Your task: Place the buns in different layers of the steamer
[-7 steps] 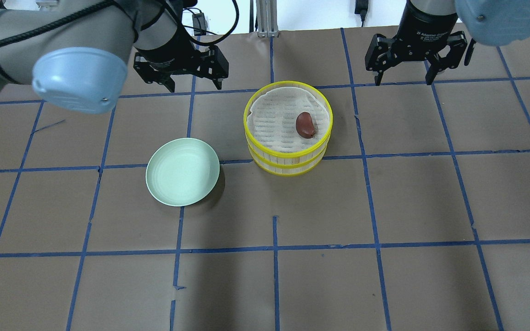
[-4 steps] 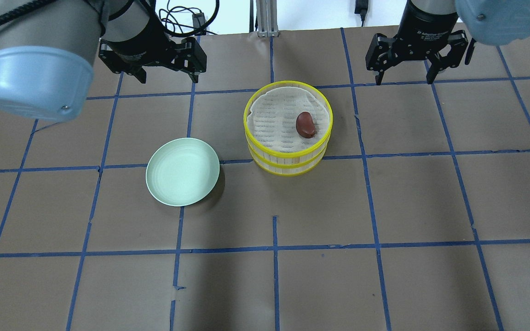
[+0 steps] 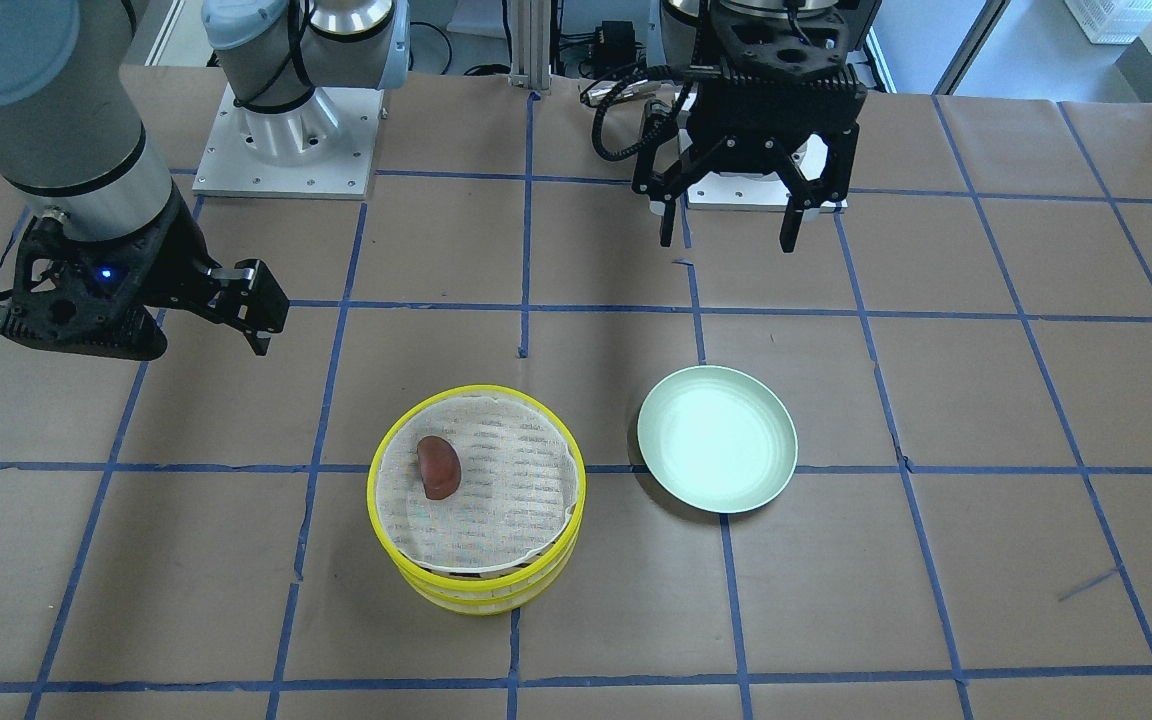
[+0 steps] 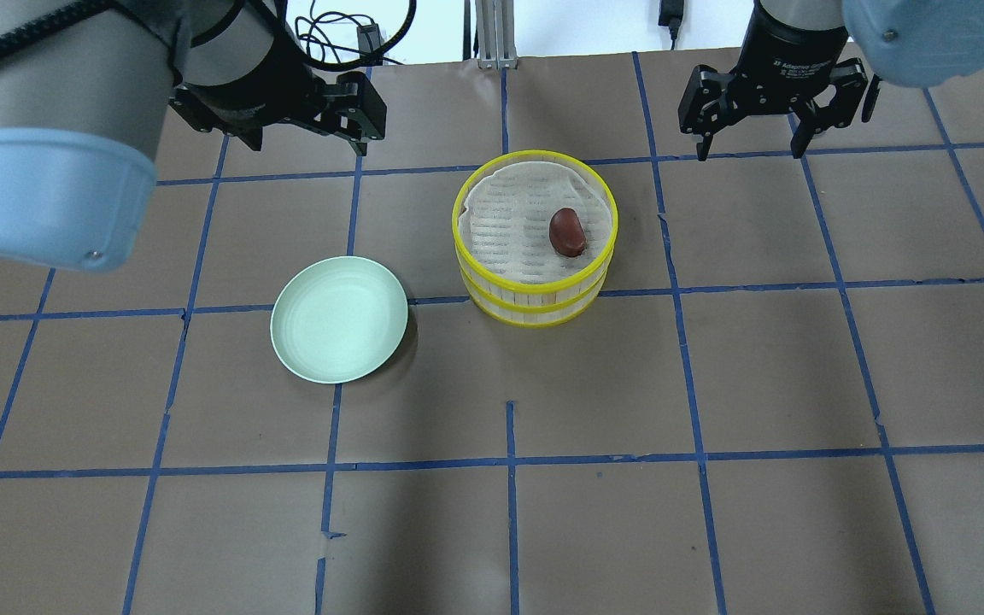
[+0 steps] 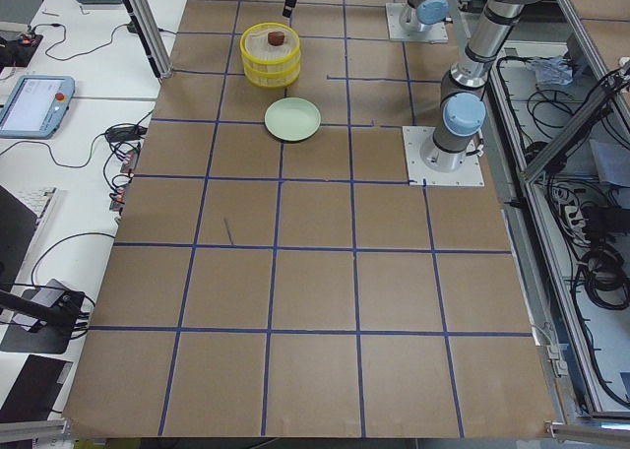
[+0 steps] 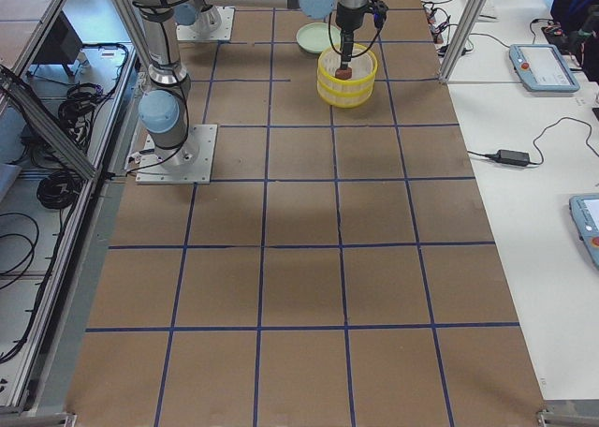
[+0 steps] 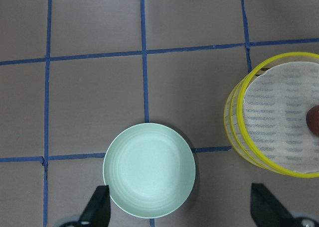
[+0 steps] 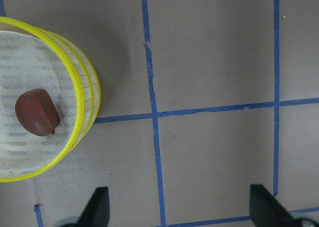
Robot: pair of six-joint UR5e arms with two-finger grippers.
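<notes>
Left fingers [image 3: 728, 215] pulled farther aside, spread wide; my right fingers [image 4: 749, 141] wide, empty. Dark reddish-brown oval bun [image 4: 568, 231] sits in top yellow-rimmed cloth-lined steamer tray [image 4: 505, 226], below, between both. Risk: stacked tray hides white bun; lower layer unverified.

- The overhead camera sits high behind the robot's edge of the worktop [image 4: 714, 384], looking forward and down. The stacked steamer trays [image 4: 535, 299] and green bowl [image 4: 338, 320] lie mid-frame.
- The front-facing camera looks steeply down from the opposite edge and shows the same trays and bowl, swapped side to side.
- The left-end camera stands far back, looking along the worktop; trays and bowl appear small in its far part.
- The right-end camera does likewise from the other end.
- The left wrist camera looks straight down from close by, with the bowl central and the trays cut by its right edge.
- The right wrist camera, equally close, shares only the trays, at its left edge.
</notes>
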